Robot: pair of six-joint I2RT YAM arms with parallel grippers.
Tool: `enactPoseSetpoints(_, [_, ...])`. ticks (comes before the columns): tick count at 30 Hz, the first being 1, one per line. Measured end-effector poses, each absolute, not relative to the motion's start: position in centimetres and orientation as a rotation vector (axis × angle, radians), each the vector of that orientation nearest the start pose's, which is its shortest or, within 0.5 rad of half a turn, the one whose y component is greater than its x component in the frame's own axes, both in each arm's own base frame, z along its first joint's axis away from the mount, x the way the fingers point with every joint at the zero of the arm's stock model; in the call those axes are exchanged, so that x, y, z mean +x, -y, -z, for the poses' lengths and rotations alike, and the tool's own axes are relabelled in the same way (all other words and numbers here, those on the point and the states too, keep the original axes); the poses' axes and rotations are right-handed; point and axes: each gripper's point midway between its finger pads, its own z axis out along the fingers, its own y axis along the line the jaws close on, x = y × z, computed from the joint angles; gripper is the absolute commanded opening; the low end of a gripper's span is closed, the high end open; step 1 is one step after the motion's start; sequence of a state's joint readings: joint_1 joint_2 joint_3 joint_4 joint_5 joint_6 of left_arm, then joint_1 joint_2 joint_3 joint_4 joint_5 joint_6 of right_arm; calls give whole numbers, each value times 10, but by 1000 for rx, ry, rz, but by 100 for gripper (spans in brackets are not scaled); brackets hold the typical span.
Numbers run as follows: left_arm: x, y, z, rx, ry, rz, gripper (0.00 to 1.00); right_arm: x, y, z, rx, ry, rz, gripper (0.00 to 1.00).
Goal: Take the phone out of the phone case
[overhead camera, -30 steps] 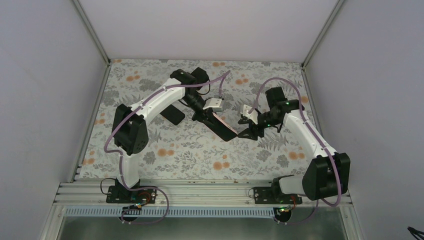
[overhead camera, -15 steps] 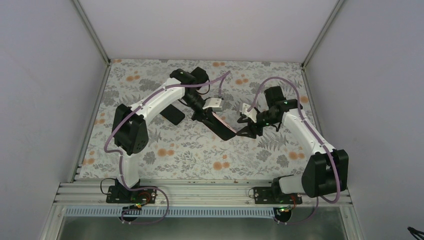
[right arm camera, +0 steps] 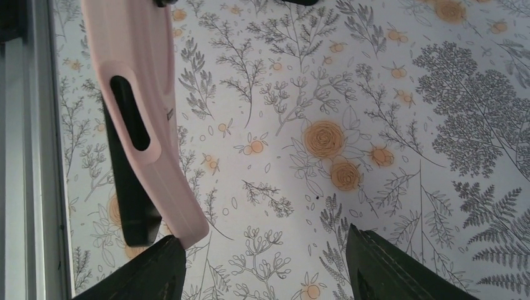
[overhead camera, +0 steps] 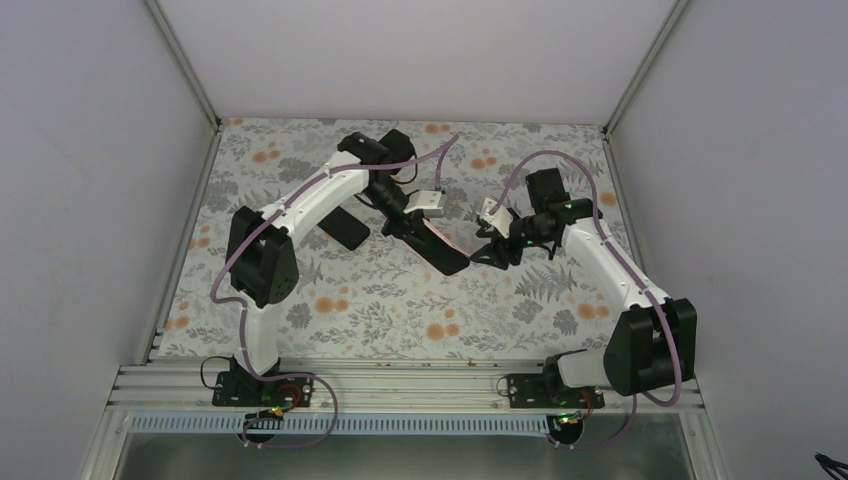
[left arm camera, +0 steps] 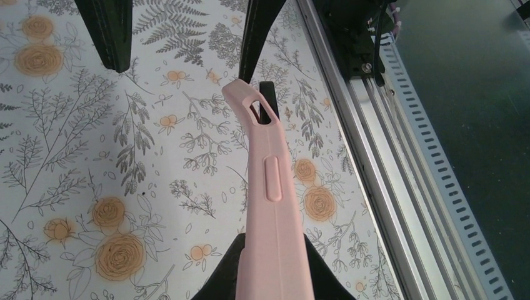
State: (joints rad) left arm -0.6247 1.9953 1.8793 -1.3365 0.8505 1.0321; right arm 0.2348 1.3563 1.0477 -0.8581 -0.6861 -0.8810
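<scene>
Two arms are meeting over the middle of the desk (overhead camera: pixel 400 310). The left pincer (overhead camera: pixel 402 226) is clamping one end of the pink phone case (left arm camera: pixel 270 206), which appears to be raised off the floral surface. The black phone (right arm camera: pixel 134 206) is sitting inside it, showing through the cutout. The case's long axis is running away from the left pincer, so its free end is pointing at the right pincer (right arm camera: pixel 264 234). That pincer is partly open and gripping nothing, with one finger just beside the case's free corner. The right arm is reaching in, facing the left.
</scene>
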Motion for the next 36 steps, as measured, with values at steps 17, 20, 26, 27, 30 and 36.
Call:
enactPoseSetpoints(17, [247,347,-187,-2246,2029,-1417,2,263,-191,-151,-1516,-2047,-642,71])
enactPoseSetpoints(20, [247,345,-188,-2222,2041,-1398,2,266,-196,-150,-1533,-2063,-641,72])
enactPoseSetpoints(26, [245,341,-188,-2197,2049,-1374,2,263,-204,-147,-1532,-2087,-734,74])
enactPoseSetpoints(27, [244,340,-189,-2189,2048,-1373,2,262,-207,-147,-1542,-2088,-765,74])
enactPoseSetpoints(30, [242,338,-190,-2173,2049,-1371,2,261,-215,-151,-1566,-2082,-873,75])
enactPoseSetpoints(36, [246,332,-211,-2165,2083,-1445,2,264,-228,-178,-1536,-2012,-999,73])
